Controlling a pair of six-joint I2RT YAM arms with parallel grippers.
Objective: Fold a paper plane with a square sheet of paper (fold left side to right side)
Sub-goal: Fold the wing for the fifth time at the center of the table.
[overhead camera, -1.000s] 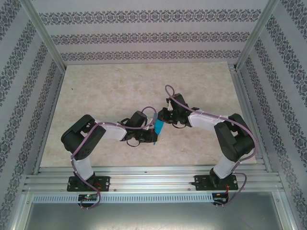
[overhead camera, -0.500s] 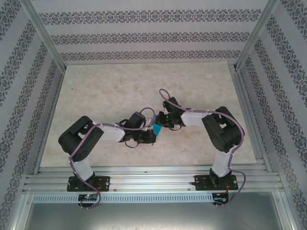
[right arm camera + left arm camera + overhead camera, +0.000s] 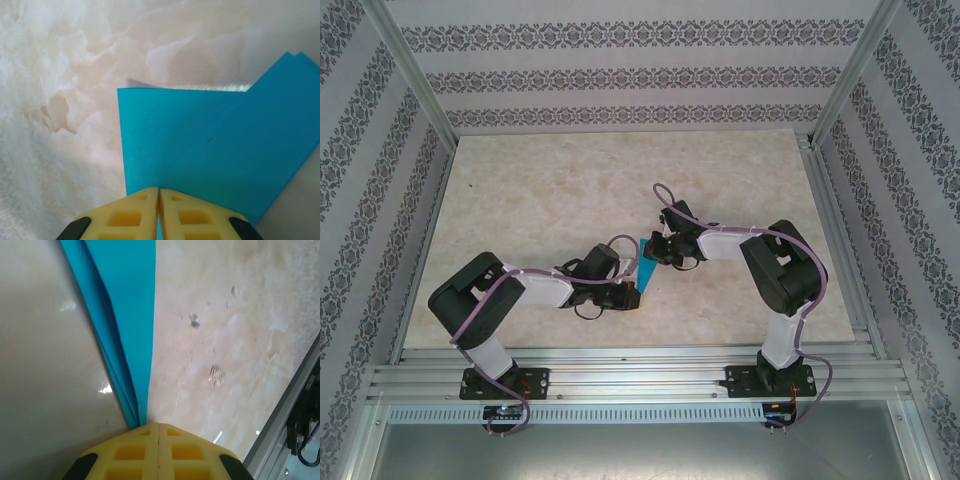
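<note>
Pale marbled tabletop (image 3: 540, 200) fills the floor of a booth, with grey patterned wallpaper (image 3: 620, 75) on its walls and aluminium rails (image 3: 640, 372) along the near edge where both arms are bolted.

On the left, the left arm (image 3: 510, 295) reaches low across the table toward the middle. The left gripper (image 3: 628, 291) ends at the near end of the sheet of paper (image 3: 647, 264). In its wrist view the two yellow fingertips (image 3: 132, 452) are pressed flat together, with the paper's narrow end at the left one, just left of the seam between them. From there the sheet runs away up the frame as a long cyan strip that widens with distance. Its broad face is seen from above, and stacked layers show along its left side (at least two, with a darker fold line between them). Its right edge is straight and clean. A stretch of rail and a black cable (image 3: 305, 440) sit at the lower right of that view.

In the overhead view the paper is a slim bright-blue sliver at mid-table, slanted between the two grippers and lying about flat on the table.

To the right, the right gripper (image 3: 657, 251) meets the sheet's far end. Its wrist view shows the yellow fingertips (image 3: 195, 217) nearly closed on top of the paper, which runs on beneath them. The blue surface spreads broad, smooth and unmarked above them, with a square corner at upper left. A second layer peeks just past the first at upper right.
</note>
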